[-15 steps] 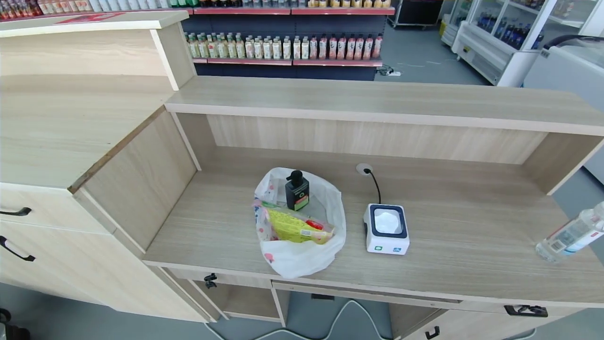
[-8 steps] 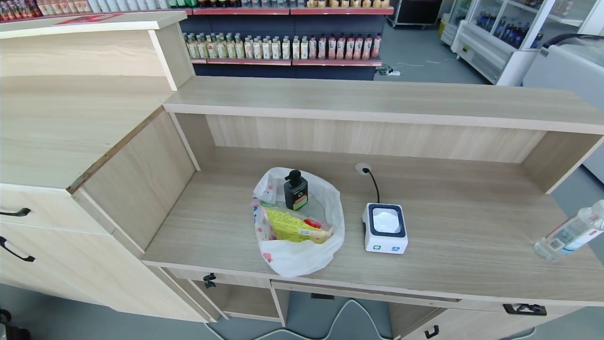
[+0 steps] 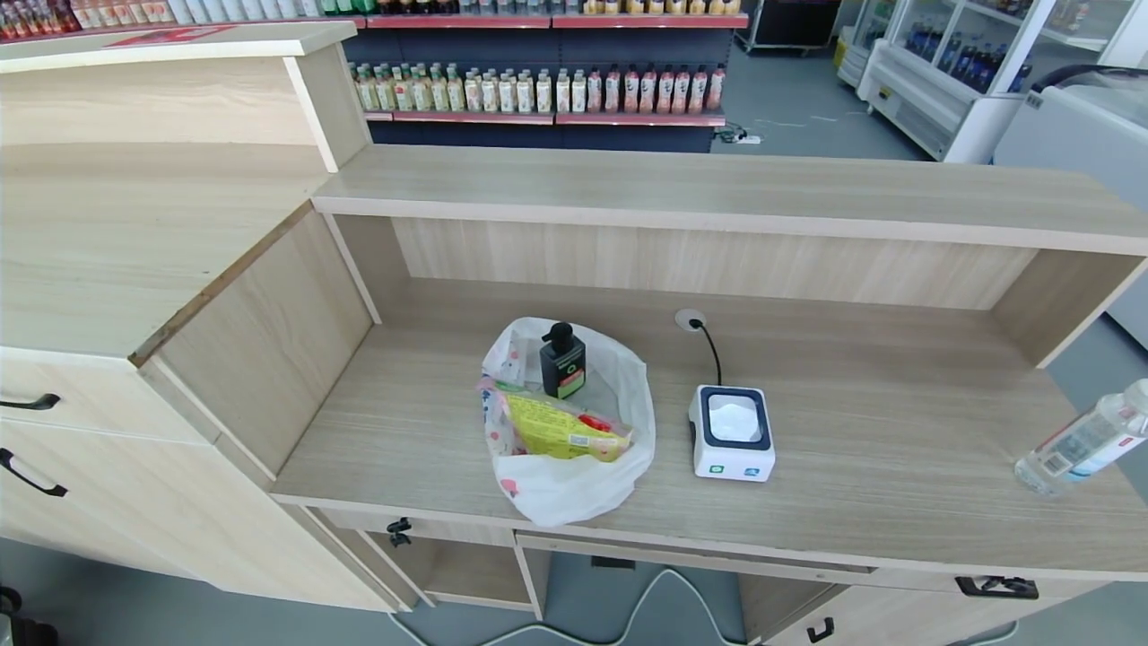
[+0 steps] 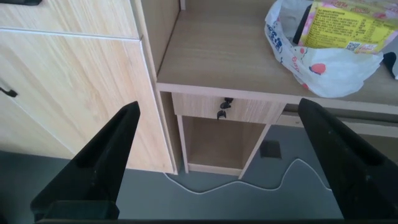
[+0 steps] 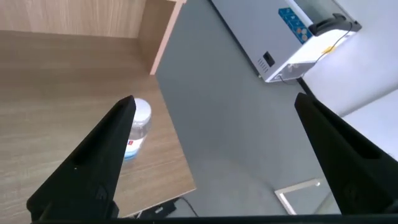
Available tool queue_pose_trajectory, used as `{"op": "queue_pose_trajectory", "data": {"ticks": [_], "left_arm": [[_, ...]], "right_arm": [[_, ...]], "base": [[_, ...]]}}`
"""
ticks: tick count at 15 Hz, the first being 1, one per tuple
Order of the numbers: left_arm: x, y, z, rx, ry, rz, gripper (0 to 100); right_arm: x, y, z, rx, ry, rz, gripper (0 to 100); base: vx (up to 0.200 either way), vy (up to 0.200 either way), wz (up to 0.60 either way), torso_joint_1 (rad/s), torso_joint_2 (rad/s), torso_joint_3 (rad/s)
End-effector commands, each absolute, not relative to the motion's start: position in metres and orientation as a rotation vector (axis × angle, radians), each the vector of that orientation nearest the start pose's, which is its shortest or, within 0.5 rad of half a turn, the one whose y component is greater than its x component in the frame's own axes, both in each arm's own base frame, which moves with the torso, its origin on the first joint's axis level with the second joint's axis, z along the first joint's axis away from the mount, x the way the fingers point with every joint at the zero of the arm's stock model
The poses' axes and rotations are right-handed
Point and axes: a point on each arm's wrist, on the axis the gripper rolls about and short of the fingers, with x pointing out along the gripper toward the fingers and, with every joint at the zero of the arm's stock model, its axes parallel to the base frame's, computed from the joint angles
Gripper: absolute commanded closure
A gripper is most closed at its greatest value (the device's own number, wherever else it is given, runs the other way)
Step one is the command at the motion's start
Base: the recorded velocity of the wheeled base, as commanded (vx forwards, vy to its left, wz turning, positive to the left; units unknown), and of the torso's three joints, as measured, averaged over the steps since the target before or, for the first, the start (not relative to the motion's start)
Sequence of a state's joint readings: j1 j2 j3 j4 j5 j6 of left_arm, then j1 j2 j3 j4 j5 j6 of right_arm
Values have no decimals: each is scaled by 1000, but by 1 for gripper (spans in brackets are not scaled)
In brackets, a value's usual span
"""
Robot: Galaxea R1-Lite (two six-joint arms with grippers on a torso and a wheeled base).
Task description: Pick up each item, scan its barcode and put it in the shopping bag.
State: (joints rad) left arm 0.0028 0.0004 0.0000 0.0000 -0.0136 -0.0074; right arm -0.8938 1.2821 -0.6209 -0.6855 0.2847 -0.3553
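Table [image 3: 879, 449] with a white bag [image 3: 574, 489] at centre, holding a black pump bottle [image 3: 562, 362] and a yellow packet [image 3: 560, 431]. Scanner [image 3: 732, 433] just right of the bag; clear bottle [image 3: 1081, 441] at the table's right edge. Left gripper [image 4: 219, 104] and right gripper [image 5: 214, 98]: fingers spread wide, holding nothing.

A: Bright, even light from overhead. The surface [image 3: 861, 431] carries no hard shadows, just soft shade under the ledge [image 3: 717, 193].
B: Any glare?
A: A pale reflection on the scanner [image 3: 734, 422] window, and the freezer [image 5: 292, 43] looks washed out.
B: Edges?
A: Straight lines bow in the head view. The left end effector [image 4: 219, 104] and right end effector [image 5: 214, 98] show as dark silhouettes.
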Motion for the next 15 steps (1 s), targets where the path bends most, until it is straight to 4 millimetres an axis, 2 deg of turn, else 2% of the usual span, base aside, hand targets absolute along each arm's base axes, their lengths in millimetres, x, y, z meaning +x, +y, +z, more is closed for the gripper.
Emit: {"op": "queue_pose_trajectory", "data": {"ticks": [1,8,15], "left_arm": [[-23,0,75,-8,0,-11,0],[-23,0,75,0,0,-12,0],[-23,0,75,5,0,-12,0]], "right_arm": [[130,-147,254,-380,42,-600,0],[125,-140,263,-403,5,-580,0],[126,-139,261,-380,5,-570,0]], "base": [[0,0,0,0,0,0],[0,0,0,0,0,0],[0,-200,0,1,2,3]]}}
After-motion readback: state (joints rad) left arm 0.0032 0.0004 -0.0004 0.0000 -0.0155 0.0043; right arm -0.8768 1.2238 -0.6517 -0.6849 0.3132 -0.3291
